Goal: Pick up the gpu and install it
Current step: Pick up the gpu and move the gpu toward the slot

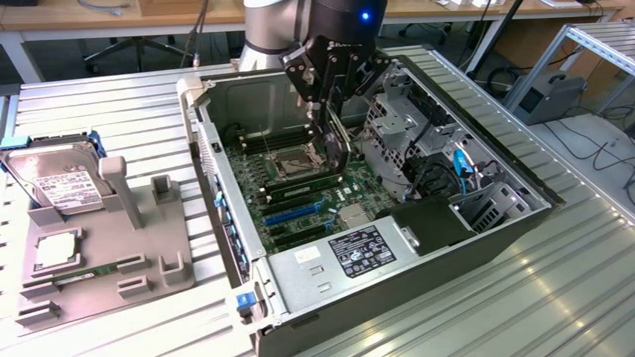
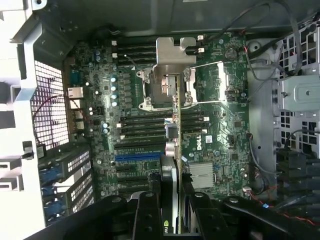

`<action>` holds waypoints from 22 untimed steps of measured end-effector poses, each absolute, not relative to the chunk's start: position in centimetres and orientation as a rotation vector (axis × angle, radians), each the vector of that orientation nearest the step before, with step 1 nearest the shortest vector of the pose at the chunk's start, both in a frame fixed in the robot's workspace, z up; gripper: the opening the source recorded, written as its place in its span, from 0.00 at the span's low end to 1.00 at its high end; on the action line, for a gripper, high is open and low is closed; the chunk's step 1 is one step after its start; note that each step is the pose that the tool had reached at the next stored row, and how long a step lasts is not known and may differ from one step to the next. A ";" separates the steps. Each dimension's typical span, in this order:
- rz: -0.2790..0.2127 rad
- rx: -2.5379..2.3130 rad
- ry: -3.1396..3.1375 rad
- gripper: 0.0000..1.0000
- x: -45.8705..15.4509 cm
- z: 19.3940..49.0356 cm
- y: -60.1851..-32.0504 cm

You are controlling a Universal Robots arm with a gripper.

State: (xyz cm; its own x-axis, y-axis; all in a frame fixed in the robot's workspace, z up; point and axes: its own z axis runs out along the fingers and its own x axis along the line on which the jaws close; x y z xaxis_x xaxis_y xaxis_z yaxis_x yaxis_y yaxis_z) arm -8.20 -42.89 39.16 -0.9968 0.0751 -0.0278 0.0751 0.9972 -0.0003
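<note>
Gripper (image 1: 332, 103) clenched on the gpu (image 1: 337, 145), which hangs edge-on inside the open computer case (image 1: 496, 238), over the motherboard (image 1: 297, 204) and beside the processor socket (image 1: 296, 160). In the wrist view the black fingers (image 2: 149, 215) flank the card; whether its lower edge touches a slot cannot be told. Hard drive (image 1: 62, 182) stands in the grey holder (image 1: 149, 245) at the exterior view's left.

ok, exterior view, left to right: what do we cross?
hard drive → case's rear wall → gpu, gripped in the tool above the motherboard → drive cage → blue cable
</note>
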 end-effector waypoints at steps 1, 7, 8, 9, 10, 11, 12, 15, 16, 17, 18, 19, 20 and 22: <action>-0.002 0.117 3.112 0.27 -8.0 39.1 -42.9; -0.003 0.117 3.112 0.27 -6.8 38.9 -42.9; -0.003 0.117 3.112 0.27 -6.6 38.8 -42.9; -0.003 0.117 3.112 0.27 -6.4 38.8 -42.9; -0.003 0.117 3.112 0.27 -6.2 38.8 -42.9; -0.003 0.117 3.112 0.27 -5.9 38.7 -42.9; -0.003 0.117 3.112 0.27 -5.7 38.7 -42.9; -0.004 0.117 3.112 0.27 -5.1 38.6 -42.9; -0.004 0.117 3.112 0.27 -5.0 38.5 -42.9; -0.004 0.117 3.112 0.27 -4.8 38.5 -42.9; -0.004 0.117 3.112 0.27 -4.6 38.5 -42.9; -0.004 0.117 3.112 0.27 -4.5 38.4 -42.9; -0.004 0.117 3.112 0.27 -4.3 38.4 -42.9; -0.005 0.117 3.112 0.27 -4.0 38.4 -42.9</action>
State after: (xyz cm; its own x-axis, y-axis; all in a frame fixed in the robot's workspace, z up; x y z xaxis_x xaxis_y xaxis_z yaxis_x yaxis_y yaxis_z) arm -3.98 -42.89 38.36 -0.9968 0.0751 -0.0279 0.0752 0.9972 -0.0020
